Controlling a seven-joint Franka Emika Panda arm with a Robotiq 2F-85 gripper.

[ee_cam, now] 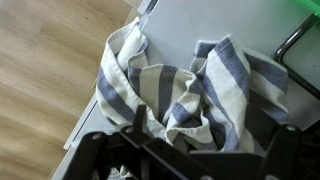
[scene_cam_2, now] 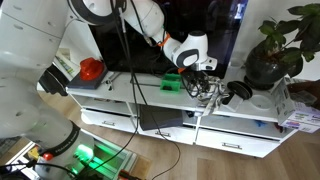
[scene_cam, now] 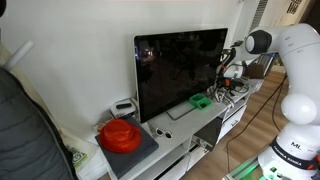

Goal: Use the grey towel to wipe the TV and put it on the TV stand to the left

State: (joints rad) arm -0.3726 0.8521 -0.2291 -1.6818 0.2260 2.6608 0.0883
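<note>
The grey-and-white striped towel (ee_cam: 190,85) lies bunched on the white TV stand (ee_cam: 190,20), near its edge. My gripper (ee_cam: 214,128) is directly over it, with its fingers spread wide on either side of the folds. In both exterior views the gripper (scene_cam: 231,78) (scene_cam_2: 205,72) is low over the stand's end, beside the black TV (scene_cam: 180,70) (scene_cam_2: 200,20). The towel is barely visible under it there (scene_cam_2: 212,88).
A green object (scene_cam: 201,101) (scene_cam_2: 169,83) lies on the stand in front of the TV. A red hat sits at the far end. Headphones (scene_cam_2: 238,92), cables and a potted plant (scene_cam_2: 275,50) crowd the gripper's end. Wood floor lies below the stand's edge (ee_cam: 50,90).
</note>
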